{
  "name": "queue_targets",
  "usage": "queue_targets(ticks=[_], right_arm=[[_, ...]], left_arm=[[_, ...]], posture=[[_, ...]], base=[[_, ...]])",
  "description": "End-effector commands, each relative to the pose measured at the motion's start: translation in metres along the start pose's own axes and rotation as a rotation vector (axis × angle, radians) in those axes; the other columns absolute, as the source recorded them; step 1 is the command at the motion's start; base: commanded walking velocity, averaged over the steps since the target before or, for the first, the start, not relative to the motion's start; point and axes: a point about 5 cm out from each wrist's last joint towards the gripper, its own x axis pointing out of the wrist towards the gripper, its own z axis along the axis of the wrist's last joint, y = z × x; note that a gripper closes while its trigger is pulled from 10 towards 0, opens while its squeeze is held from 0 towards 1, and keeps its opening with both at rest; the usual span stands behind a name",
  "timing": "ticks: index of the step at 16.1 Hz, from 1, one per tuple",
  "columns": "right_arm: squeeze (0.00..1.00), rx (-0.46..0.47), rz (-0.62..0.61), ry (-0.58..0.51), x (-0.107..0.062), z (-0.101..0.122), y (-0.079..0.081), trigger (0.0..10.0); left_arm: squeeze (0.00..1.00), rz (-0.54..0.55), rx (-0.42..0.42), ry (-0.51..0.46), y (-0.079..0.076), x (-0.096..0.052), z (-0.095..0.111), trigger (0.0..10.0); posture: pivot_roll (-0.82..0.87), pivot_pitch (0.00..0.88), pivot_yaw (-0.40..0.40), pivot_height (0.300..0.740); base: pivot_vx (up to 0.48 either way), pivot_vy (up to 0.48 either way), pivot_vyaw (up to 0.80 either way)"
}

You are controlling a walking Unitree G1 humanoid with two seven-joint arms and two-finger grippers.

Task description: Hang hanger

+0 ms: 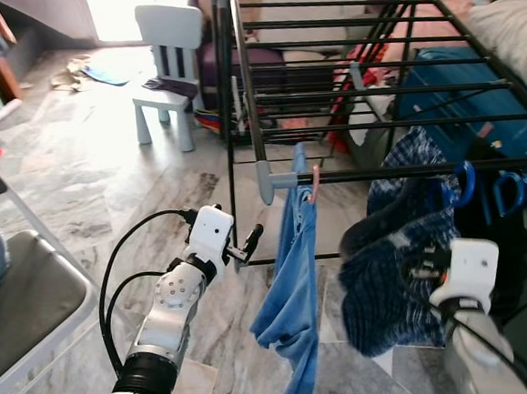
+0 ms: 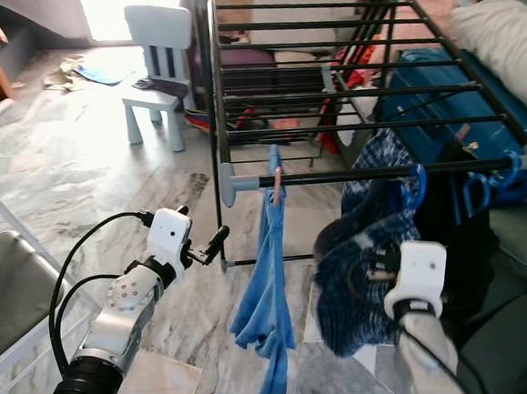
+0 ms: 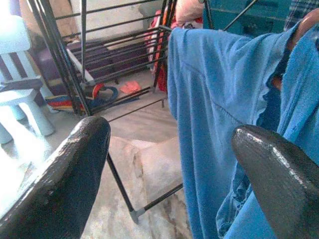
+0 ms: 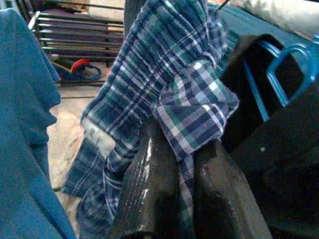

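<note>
Hanger with a blue plastic hook (image 1: 464, 184) is seen caught over the front black metal rail (image 1: 408, 171) of the clothes drying rack (image 1: 344, 54), carrying a dark blue and green checked shirt (image 1: 405, 259) that droops below the rail; a second blue hook (image 1: 508, 191) sits just beside it further to the robot's right. The shirt's cloth is clamped between the black fingers (image 4: 164, 194) of the right gripper (image 4: 182, 199), which are pressed together on a bunched fold, so the hanger lies above and slightly right of that gripper, with its long axis judged to run across the rail. The right arm is clearly the nearer one. To the left on the same rail a light blue garment (image 1: 294, 295) is hung from a pale pink hook (image 1: 314, 184). The left gripper (image 1: 246, 242) is held just beside that garment, its fingers (image 3: 65, 174) spread apart with nothing between them. Whether the blue hook is fully seated cannot be told; if it is, releasing the cloth is judged to be what remains. A white plastic child's chair (image 1: 170, 72) stands behind on the marble floor (image 1: 88, 174).
</note>
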Motion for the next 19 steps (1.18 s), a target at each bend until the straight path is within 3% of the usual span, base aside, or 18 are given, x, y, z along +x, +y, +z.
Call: queue_targets(ticks=[1, 4, 10, 19], right_arm=[[0.00, 0.006, -0.015, -0.130, -0.004, 0.026, 0.001, 10.0], [0.00, 0.042, -0.024, -0.135, -0.019, 0.027, 0.006, 10.0], [0.00, 0.040, -0.013, -0.142, -0.013, 0.032, 0.014, 10.0], [0.00, 0.033, 0.017, -0.138, -0.009, 0.035, 0.020, 10.0]], left_arm=[[0.00, -0.004, 0.013, -0.008, 0.000, 0.002, 0.002, 10.0], [0.00, -0.006, 0.019, -0.018, 0.001, 0.004, 0.005, 10.0], [0.00, -0.055, 0.042, -0.039, -0.006, 0.006, 0.009, 10.0], [0.00, -0.047, 0.040, -0.048, -0.009, 0.005, 0.009, 10.0]], posture=[[0.09, 0.000, -0.115, 0.740], [0.07, 0.000, -0.094, 0.740], [0.06, 0.000, -0.083, 0.740], [0.06, 0.000, -0.107, 0.740]], base=[[0.000, 0.000, 0.00], [0.000, 0.000, 0.00], [0.000, 0.000, 0.00], [-0.302, 0.000, 0.00]])
